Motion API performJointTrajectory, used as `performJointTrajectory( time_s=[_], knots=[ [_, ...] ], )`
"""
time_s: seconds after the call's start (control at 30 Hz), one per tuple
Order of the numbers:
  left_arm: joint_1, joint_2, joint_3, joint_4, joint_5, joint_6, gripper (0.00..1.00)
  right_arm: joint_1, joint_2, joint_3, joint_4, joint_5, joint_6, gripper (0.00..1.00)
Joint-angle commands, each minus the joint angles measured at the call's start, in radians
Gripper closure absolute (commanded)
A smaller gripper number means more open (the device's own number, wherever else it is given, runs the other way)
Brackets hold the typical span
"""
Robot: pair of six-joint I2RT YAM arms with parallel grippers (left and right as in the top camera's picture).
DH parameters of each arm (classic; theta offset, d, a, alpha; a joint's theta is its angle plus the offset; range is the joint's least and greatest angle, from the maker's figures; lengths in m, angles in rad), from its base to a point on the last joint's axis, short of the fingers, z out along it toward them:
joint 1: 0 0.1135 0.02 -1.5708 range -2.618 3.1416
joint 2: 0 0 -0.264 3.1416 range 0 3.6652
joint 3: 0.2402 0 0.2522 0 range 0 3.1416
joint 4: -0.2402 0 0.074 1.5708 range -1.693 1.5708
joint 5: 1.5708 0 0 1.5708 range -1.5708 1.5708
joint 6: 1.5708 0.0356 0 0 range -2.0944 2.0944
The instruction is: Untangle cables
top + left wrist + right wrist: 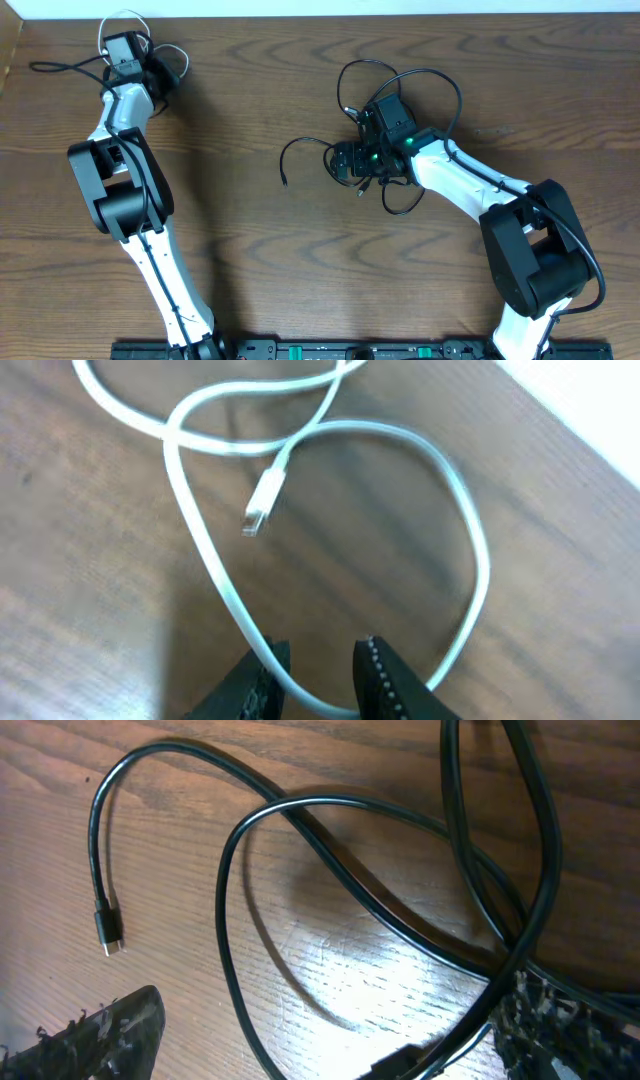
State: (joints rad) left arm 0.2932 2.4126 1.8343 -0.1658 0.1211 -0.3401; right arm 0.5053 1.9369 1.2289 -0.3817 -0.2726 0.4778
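1. Released left tool [320, 660]: fingers apart, white cable [205, 550] running through the gap, not pinched.
2. White cable looped on the surface [80, 590] at the far left corner, its plug [258, 512] lying inside the loop.
3. Released right tool [330, 1010]: spread wide, low over the black cables [300, 815].
4. Black cables bunched in a tangle right of the surface's centre, crossing one another in several places.
5. One black plug end [110, 932] lying free, stretched out left of the tangle.

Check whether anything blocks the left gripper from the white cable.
Nothing visible does. The thin white cable with a small plug end lies on the brown wooden table and passes directly between the left gripper's parted fingers.
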Motion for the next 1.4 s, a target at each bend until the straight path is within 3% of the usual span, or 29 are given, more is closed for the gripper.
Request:
performJointTrajectory(
  time_s=[0.0, 0.07, 0.17, 0.23, 0.27, 0.3, 0.4, 0.47, 0.9, 1.2, 1.37],
  knots=[
    [0.003, 0.016, -0.003, 0.073, 0.085, -0.067, 0.73, 0.007, 0.014, -0.001, 0.000, -0.003, -0.015, 0.01],
    [0.003, 0.016, -0.003, 0.124, 0.134, -0.070, 0.72, 0.007, 0.014, -0.001, 0.000, -0.003, -0.015, 0.01],
    [0.003, 0.016, -0.002, 0.194, 0.215, -0.089, 0.56, 0.007, 0.014, -0.001, 0.002, -0.002, -0.015, 0.01],
    [0.003, 0.015, -0.002, 0.214, 0.262, -0.088, 0.54, 0.007, 0.014, -0.001, 0.004, -0.003, -0.015, 0.01],
    [0.003, 0.015, -0.002, 0.212, 0.264, -0.088, 0.40, 0.007, 0.014, -0.001, 0.005, -0.002, -0.015, 0.01],
    [0.003, 0.015, -0.002, 0.207, 0.264, -0.088, 0.16, 0.007, 0.014, -0.001, 0.005, -0.002, -0.015, 0.01],
    [0.005, 0.003, -0.002, 0.162, 0.264, -0.072, 0.15, 0.007, 0.014, -0.001, 0.004, -0.002, -0.015, 0.01],
    [0.006, -0.017, -0.002, 0.117, 0.258, -0.026, 0.02, 0.007, 0.014, -0.001, 0.004, -0.002, -0.015, 0.01],
    [0.004, -0.335, -0.002, -0.127, 0.261, 0.013, 0.01, 0.006, 0.014, -0.001, 0.004, 0.013, -0.005, 0.01],
    [-0.015, -0.466, -0.002, -0.369, 0.645, 0.014, 0.00, -0.034, 0.003, 0.000, -0.007, -0.031, 0.016, 0.01],
    [-0.101, -0.463, -0.043, -0.595, 0.649, 0.070, 0.01, -0.140, -0.055, 0.000, -0.057, -0.169, 0.015, 0.01]
  ],
)
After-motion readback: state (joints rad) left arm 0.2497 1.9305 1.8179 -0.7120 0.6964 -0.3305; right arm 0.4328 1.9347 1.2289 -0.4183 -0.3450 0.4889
